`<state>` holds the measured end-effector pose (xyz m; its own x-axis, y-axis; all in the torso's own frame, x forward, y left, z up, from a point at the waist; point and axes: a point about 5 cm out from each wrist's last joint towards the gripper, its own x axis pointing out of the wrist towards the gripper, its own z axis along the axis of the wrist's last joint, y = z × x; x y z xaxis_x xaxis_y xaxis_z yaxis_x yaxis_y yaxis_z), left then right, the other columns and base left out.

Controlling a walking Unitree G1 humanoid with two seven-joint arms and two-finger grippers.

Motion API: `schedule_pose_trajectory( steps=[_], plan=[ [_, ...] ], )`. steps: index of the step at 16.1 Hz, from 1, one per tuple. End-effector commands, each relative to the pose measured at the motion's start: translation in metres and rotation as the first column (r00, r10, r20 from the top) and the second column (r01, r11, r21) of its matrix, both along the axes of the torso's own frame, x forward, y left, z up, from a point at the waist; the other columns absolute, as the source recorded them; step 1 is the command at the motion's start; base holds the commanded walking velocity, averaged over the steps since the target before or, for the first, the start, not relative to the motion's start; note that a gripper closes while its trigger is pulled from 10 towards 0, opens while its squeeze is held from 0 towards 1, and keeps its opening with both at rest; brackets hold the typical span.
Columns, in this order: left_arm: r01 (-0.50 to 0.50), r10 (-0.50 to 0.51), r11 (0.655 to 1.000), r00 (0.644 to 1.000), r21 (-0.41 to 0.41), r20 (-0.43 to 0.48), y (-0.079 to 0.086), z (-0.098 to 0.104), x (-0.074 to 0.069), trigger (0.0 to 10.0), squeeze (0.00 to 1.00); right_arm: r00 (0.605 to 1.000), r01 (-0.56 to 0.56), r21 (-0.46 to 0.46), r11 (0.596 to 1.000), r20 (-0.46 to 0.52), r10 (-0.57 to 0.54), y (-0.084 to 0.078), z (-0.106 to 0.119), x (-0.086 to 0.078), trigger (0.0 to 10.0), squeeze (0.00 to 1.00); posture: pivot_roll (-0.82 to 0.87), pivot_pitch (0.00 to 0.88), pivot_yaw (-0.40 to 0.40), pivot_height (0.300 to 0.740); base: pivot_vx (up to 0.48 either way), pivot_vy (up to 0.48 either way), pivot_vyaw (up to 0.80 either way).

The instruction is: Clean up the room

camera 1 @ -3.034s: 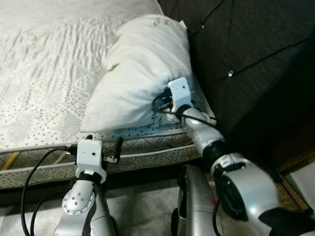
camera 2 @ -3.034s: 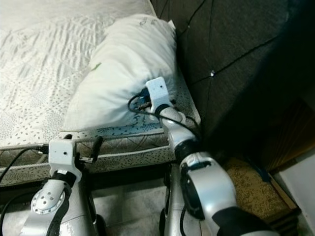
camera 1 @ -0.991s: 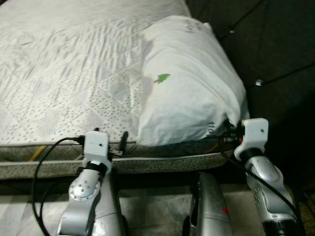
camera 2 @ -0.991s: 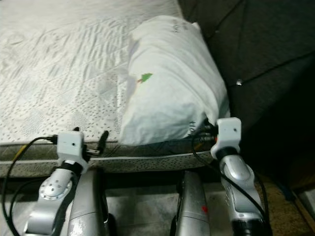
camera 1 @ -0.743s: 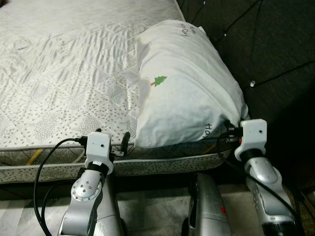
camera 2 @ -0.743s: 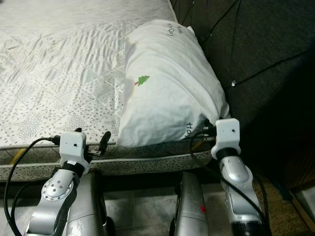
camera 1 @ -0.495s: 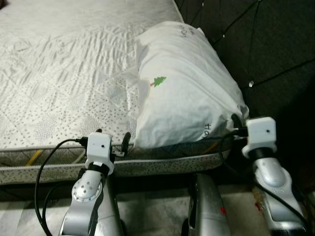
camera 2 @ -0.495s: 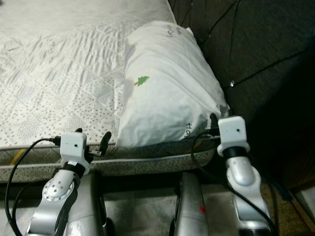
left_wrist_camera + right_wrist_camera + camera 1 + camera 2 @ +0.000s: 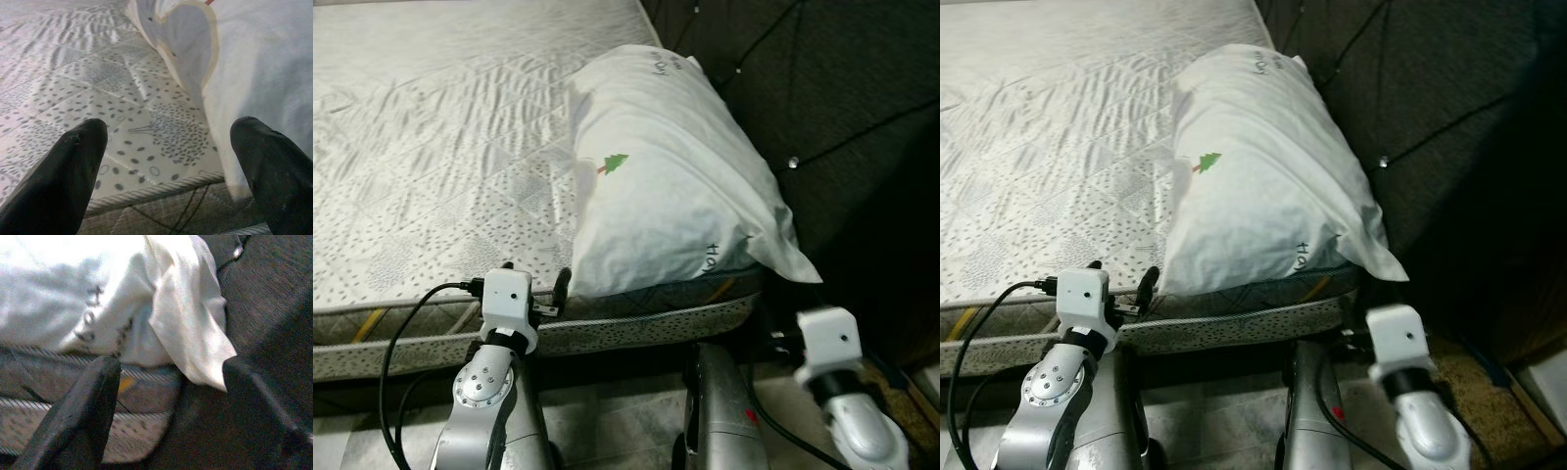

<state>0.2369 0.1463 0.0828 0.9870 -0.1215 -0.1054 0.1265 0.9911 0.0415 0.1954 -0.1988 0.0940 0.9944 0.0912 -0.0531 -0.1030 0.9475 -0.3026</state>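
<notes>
One white pillow [image 9: 670,168] with a small green tree print, lying along the head end of the quilted mattress [image 9: 431,157] against the dark tufted headboard [image 9: 822,108], one loose corner hanging over the mattress edge. Left gripper [image 9: 171,171] low at the mattress edge just beside the pillow's near side, black fingers [image 9: 63,181] spread wide and empty. Right gripper [image 9: 195,426] below and apart from the drooping pillow corner, fingers [image 9: 83,416] likewise wide apart, gripping nothing.

Pillow [image 9: 671,186] on mattress [image 9: 431,166] (by dark headboard [image 9: 822,108]).
</notes>
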Motion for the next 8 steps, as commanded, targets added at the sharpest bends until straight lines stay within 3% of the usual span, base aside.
schedule_pose_trajectory(
  steps=[1,4,5,8],
  plan=[
    [-0.021,0.021,1.000,1.000,0.010,-0.007,0.002,0.000,0.003,10.0,0.00,0.999,-0.016,0.024,1.000,0.028,0.015,0.010,0.008,0.012,10.0,1.00,-0.03,0.028,-0.001,0.506,0.000,0.000,0.00],
    [-0.036,0.036,0.999,0.999,0.010,0.001,0.003,0.003,0.010,10.0,0.00,0.999,-0.033,0.157,0.987,0.030,0.028,0.025,0.013,0.037,10.0,1.00,-0.03,0.018,0.003,0.506,0.000,0.000,0.00],
    [-0.027,0.027,1.000,1.000,0.013,0.014,0.002,0.004,0.013,10.0,0.00,0.997,-0.058,0.213,0.975,0.052,0.048,0.033,0.019,0.048,10.0,0.00,-0.03,0.013,0.004,0.511,0.000,0.000,0.00],
    [-0.023,0.023,1.000,1.000,0.006,0.016,-0.003,0.005,0.014,10.0,0.00,0.996,-0.057,0.289,0.956,0.079,0.036,0.040,0.031,0.066,10.0,0.00,-0.02,0.003,0.005,0.538,0.000,0.000,0.00]
  ],
)
